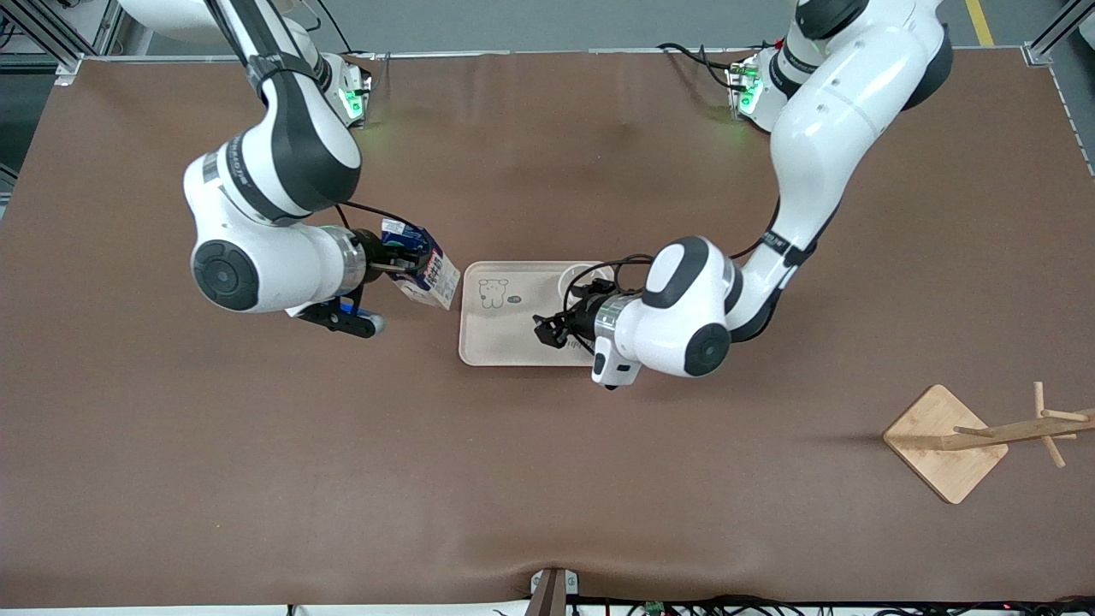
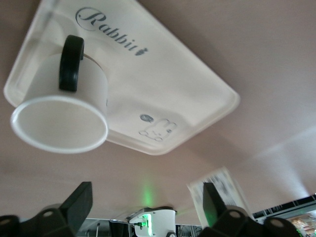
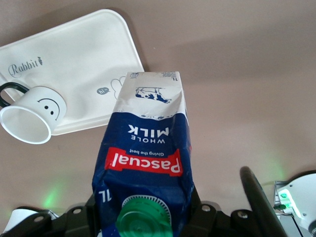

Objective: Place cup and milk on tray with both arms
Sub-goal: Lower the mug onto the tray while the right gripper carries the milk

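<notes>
The cream tray (image 1: 505,338) lies mid-table. The white cup (image 1: 575,277) stands upright on it, in the corner farther from the front camera toward the left arm's end, partly hidden by cables. My left gripper (image 1: 547,329) is open and empty over the tray, apart from the cup. In the left wrist view the cup (image 2: 64,113) and tray (image 2: 163,94) lie ahead of the open left gripper (image 2: 145,207). My right gripper (image 1: 395,263) is shut on the blue milk carton (image 1: 423,272), held tilted above the table beside the tray. The right wrist view shows the carton (image 3: 143,148), cup (image 3: 37,111) and tray (image 3: 79,54).
A wooden stand with a square base (image 1: 945,441) and pegs is near the front camera at the left arm's end of the table. The brown table cover (image 1: 547,479) is bare around the tray.
</notes>
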{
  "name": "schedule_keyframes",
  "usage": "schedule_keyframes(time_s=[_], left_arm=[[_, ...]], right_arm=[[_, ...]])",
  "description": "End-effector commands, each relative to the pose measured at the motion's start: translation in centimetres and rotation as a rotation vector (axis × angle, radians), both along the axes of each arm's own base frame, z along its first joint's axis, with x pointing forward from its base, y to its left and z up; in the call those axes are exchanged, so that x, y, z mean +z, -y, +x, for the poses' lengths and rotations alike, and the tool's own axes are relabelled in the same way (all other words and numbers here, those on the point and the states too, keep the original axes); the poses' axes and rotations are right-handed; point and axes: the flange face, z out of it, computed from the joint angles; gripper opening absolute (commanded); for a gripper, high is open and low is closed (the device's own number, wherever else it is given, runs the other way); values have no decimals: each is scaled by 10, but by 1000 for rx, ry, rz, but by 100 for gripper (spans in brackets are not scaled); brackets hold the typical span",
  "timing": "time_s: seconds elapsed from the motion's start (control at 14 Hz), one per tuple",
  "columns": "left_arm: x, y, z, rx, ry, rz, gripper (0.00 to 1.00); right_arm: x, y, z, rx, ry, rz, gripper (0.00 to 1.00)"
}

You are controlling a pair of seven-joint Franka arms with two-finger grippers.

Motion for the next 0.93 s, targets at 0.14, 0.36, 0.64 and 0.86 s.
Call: schedule_keyframes(time_s=[0.14, 0.36, 0.64, 0.86], left_arm=[[123, -96, 17, 34, 77, 51, 100], [180, -171, 28, 57, 172, 88, 100], [215, -215, 27, 23, 328, 290, 100], [237, -264, 26, -59, 407, 349, 100]], right_arm=[[-17, -45, 13, -19, 36, 13, 22], [-38, -70, 18, -8, 78, 20, 22], [-58, -103, 9, 43, 73, 10, 23], [-65, -112, 0, 81, 61, -4, 25]])
